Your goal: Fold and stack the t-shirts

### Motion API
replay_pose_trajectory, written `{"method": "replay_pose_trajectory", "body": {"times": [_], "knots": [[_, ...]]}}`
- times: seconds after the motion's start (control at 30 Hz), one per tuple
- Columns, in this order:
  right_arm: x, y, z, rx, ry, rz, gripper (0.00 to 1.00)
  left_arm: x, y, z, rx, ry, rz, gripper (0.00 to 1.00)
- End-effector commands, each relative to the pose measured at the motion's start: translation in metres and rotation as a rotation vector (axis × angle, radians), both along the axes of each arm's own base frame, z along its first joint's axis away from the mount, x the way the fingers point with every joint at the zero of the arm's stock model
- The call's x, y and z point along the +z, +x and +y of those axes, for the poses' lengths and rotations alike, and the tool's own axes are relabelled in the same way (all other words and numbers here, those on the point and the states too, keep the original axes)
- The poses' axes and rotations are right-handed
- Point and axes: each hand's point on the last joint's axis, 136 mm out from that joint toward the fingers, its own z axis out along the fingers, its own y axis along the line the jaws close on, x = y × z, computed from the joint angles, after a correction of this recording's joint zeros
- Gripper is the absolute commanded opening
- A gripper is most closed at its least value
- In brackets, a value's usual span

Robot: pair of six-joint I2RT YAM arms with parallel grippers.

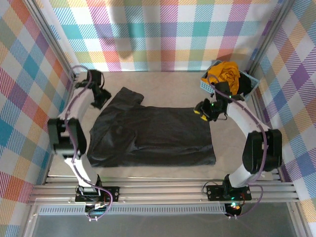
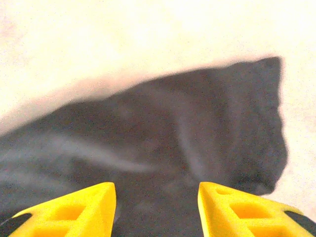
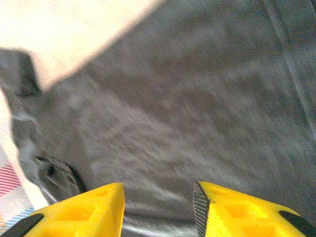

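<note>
Left gripper and right gripper both gape wide and empty above the charcoal-black cloth t-shirt, which lies flat and partly folded, one sleeve pointing far-left.

bare table beyond the black t-shirt, basket blocking far right corner, walls on three sides

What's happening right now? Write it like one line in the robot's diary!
black t-shirt: spread on table | yellow t-shirt: in basket | left pincer: open over sleeve | right pincer: open over black t-shirt
</note>
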Motion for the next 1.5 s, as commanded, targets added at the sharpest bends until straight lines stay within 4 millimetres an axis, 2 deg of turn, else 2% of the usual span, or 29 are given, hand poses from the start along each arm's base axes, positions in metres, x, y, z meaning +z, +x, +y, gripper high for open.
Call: {"method": "replay_pose_trajectory", "body": {"times": [0.0,0.1,0.2,0.33,0.47,0.53,0.63,0.73,0.87,1.0,1.13,1.27,1.4,1.47], "knots": [[0.002,0.048,-0.003,0.011,0.037,-0.098,0.44,-0.009,0.06,-0.011,-0.161,0.049,-0.055,0.5],[0.009,0.072,-0.002,0.03,0.046,-0.127,0.46,-0.013,0.11,-0.011,-0.2,0.073,-0.142,0.53],[0.01,0.085,-0.001,0.042,0.059,-0.119,0.46,-0.023,0.154,-0.015,-0.249,0.088,-0.198,0.53],[0.016,0.093,-0.003,0.022,0.074,-0.134,0.47,-0.05,0.19,-0.018,-0.281,0.095,-0.214,0.54],[0.02,0.092,-0.002,0.015,0.09,-0.128,0.47,-0.07,0.212,-0.03,-0.308,0.059,-0.264,0.58],[0.019,0.09,-0.002,0.013,0.087,-0.121,0.47,-0.083,0.211,-0.037,-0.32,0.048,-0.242,0.59],[0.017,0.088,-0.004,0.005,0.095,-0.119,0.47,-0.1,0.205,-0.059,-0.386,0.047,-0.205,0.59],[0.014,0.089,-0.004,0.0,0.106,-0.11,0.47,-0.107,0.196,-0.075,-0.427,0.059,-0.165,0.58],[0.014,0.092,-0.002,0.002,0.118,-0.112,0.47,-0.118,0.179,-0.083,-0.444,0.109,-0.082,0.56],[0.011,0.095,-0.003,0.0,0.12,-0.103,0.47,-0.127,0.161,-0.077,-0.429,0.172,0.012,0.51],[0.007,0.094,-0.01,-0.017,0.083,-0.085,0.47,-0.133,0.151,-0.072,-0.421,0.202,0.064,0.42],[-0.011,0.085,-0.033,-0.101,-0.043,-0.007,0.46,-0.132,0.15,-0.068,-0.409,0.221,0.072,0.26],[-0.033,0.079,-0.057,-0.213,-0.171,0.037,0.44,-0.115,0.152,-0.066,-0.395,0.257,0.048,0.08],[-0.041,0.08,-0.069,-0.271,-0.249,0.047,0.43,-0.1,0.155,-0.065,-0.39,0.282,0.025,0.0]]}}
